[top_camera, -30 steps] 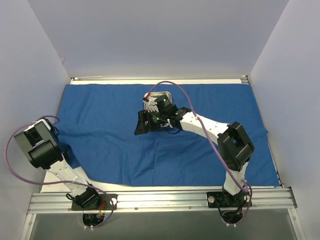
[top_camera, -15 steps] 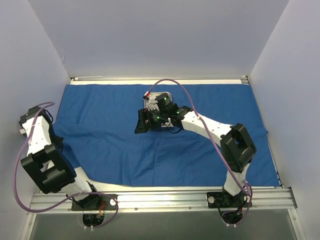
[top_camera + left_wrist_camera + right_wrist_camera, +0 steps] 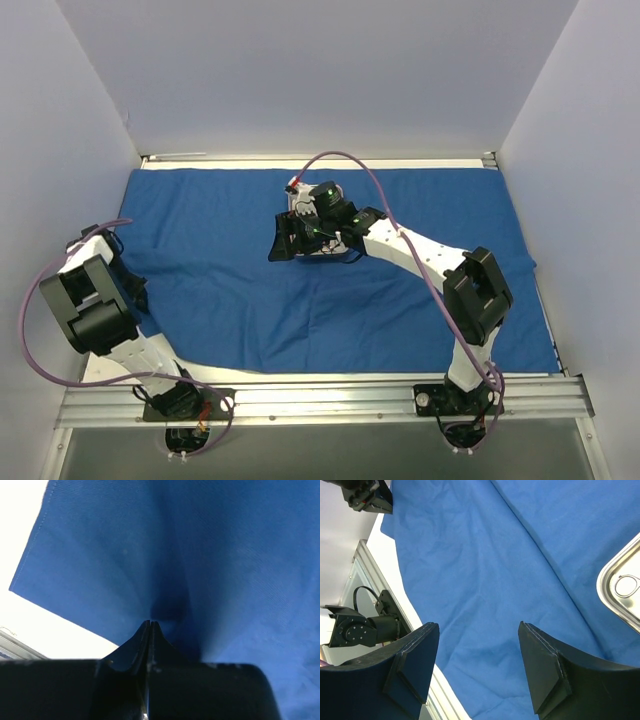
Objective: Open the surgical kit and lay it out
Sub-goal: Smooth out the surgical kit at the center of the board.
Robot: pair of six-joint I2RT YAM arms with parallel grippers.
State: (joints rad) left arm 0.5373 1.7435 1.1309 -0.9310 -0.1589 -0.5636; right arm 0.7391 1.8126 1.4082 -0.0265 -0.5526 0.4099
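Observation:
The royal-blue cloth wrap point(image 3: 220, 260) lies spread over most of the table. The steel tray point(image 3: 299, 203) sits at its back middle, mostly hidden under my right arm. In the right wrist view the tray's corner point(image 3: 620, 587) shows with a ring handle of an instrument inside. My right gripper point(image 3: 281, 243) hovers open and empty over the cloth point(image 3: 485, 580), just left of the tray. My left gripper point(image 3: 138, 296) is at the cloth's left edge. In the left wrist view it point(image 3: 150, 623) is shut, and the cloth point(image 3: 210, 560) puckers in a fold running from the fingertips.
A metal rail point(image 3: 320, 398) runs along the near edge with both arm bases on it. White walls close in the left, back and right. A bare white table strip point(image 3: 110, 362) shows at the front left. The cloth bulges over the right side point(image 3: 530, 265).
My left arm has swung its elbow around and now sits low by the cloth's left edge. My right gripper has shifted slightly toward the back, covering more of the tray.

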